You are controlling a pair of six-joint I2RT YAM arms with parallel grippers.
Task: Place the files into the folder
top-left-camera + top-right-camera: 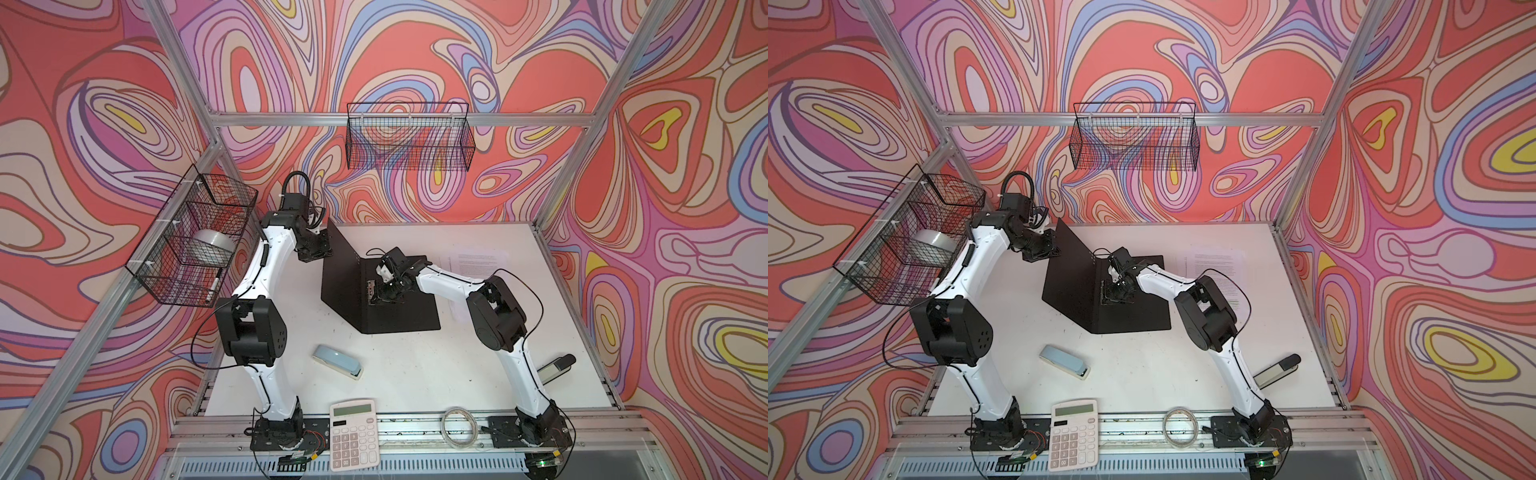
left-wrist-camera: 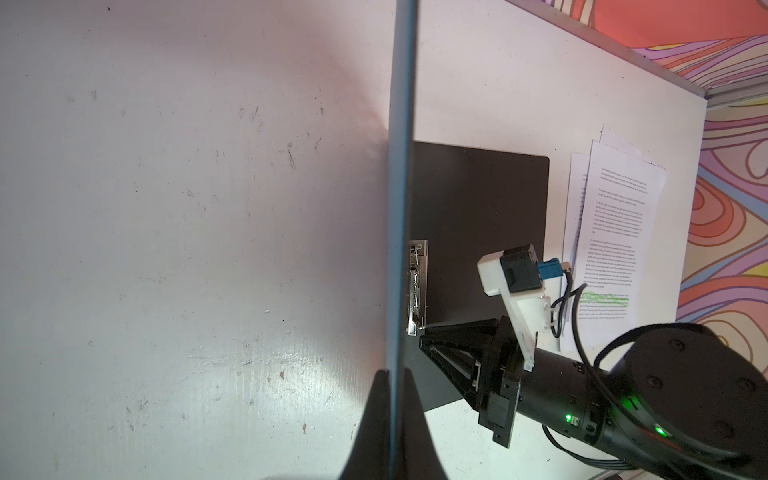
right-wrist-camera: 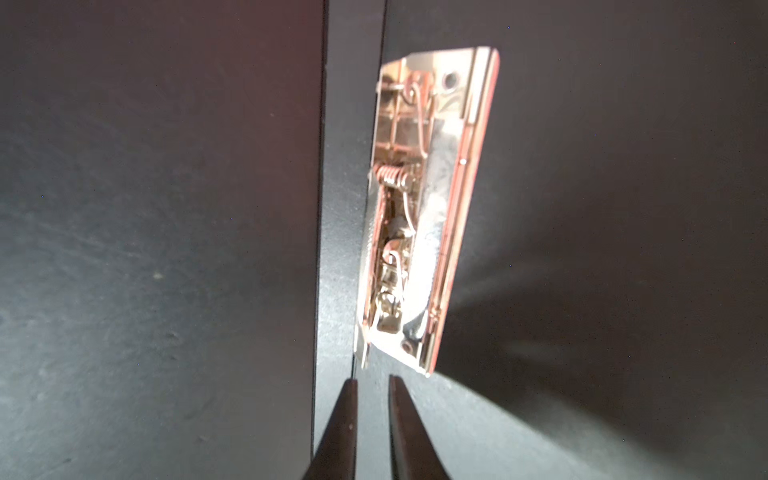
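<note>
The files [image 2: 615,232] are lying flat on the white table [image 2: 166,208] in a loosely fanned stack. They are just beside the open folder [image 2: 478,208], on the side away from its raised cover, and none of them is inside yet. The folder's black base panel is resting on the table, and its cover [image 1: 340,270] is standing steeply up. A metal spring clip [image 3: 415,208] is sitting on the base panel right beside the spine.

The left gripper [image 2: 395,374] is pinching the cover's free edge from both sides and holding it up. The right gripper [image 3: 372,380] is pointing at one end of the clip. Its fingers are almost together with a narrow gap showing, and nothing is visibly caught between them.

The step in hand is probably working the clip so the sheets can slide under it. For that, the left grip should be staying steady so the cover is not swinging into the right arm. The right fingers should be catching only the clip's lever end, then lifting gently without dragging the light folder towards the papers. The calculator [image 1: 353,432] is lying well apart at the table's front edge.
</note>
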